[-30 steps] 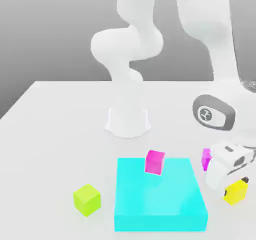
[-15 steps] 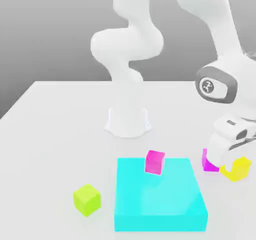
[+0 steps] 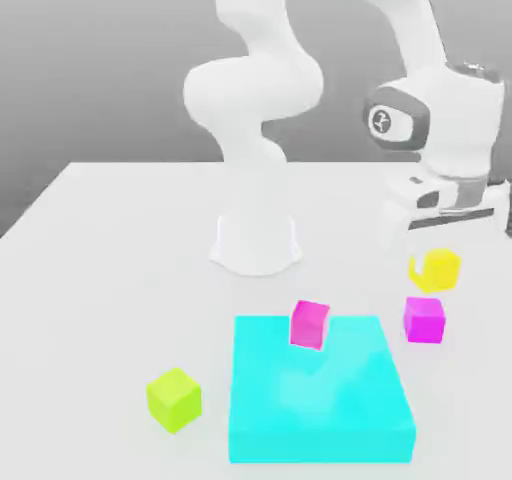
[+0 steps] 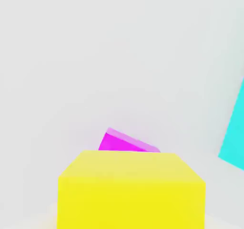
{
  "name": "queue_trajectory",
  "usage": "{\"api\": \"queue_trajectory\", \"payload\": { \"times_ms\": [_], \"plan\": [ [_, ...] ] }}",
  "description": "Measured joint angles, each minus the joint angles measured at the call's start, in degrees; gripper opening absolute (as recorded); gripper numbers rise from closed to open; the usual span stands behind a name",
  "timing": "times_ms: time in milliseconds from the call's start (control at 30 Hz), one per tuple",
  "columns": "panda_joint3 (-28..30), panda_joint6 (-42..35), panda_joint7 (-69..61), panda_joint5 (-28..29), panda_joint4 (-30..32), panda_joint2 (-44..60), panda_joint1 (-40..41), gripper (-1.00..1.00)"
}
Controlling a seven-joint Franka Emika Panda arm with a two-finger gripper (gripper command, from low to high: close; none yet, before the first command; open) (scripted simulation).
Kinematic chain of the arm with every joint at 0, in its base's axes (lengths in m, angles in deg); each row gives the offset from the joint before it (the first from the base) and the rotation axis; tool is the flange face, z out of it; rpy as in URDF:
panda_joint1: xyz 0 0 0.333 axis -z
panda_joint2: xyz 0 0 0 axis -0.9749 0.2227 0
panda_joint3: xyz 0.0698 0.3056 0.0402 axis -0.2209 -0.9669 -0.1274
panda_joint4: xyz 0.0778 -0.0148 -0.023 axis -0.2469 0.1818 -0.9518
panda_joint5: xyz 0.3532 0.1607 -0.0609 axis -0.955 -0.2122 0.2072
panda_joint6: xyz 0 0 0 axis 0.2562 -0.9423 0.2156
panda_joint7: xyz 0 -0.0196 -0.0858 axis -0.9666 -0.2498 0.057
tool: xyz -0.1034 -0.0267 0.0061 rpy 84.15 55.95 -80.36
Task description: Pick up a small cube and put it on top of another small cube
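The small cube (image 3: 436, 271), plain yellow, hangs in the air at the exterior view's right, just under my white hand. My gripper (image 3: 437, 254) is shut on the small cube. A magenta cube (image 3: 424, 319) of the same size rests on the table directly below it, with a gap between the two. In the hand view the small cube (image 4: 131, 190) looms close, and part of the magenta cube (image 4: 127, 142) peeks out from behind it.
A large cyan slab (image 3: 318, 393) lies on the table in front, with a second magenta cube (image 3: 310, 324) at its far edge. A lime yellow-green cube (image 3: 174, 399) sits to the slab's left. The arm's white base (image 3: 256, 240) stands behind.
The gripper closed on the yellow cube on the table, then lifted it. Hand and cube have risen and now hang above the magenta cube.
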Motion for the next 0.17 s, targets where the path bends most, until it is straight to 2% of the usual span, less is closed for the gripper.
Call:
{"api": "queue_trajectory", "payload": {
  "times_ms": [33, 67, 167],
  "plan": [
    [0.4, 2.0, 1.8, 2.6, -0.1, 2.2, 0.2, -1.00],
    [1.1, 3.5, 3.5, 4.9, -0.1, 3.9, 0.1, 1.00],
    [1.1, 3.5, 3.5, 4.9, -0.1, 3.9, 0.2, 1.00]
  ]
}}
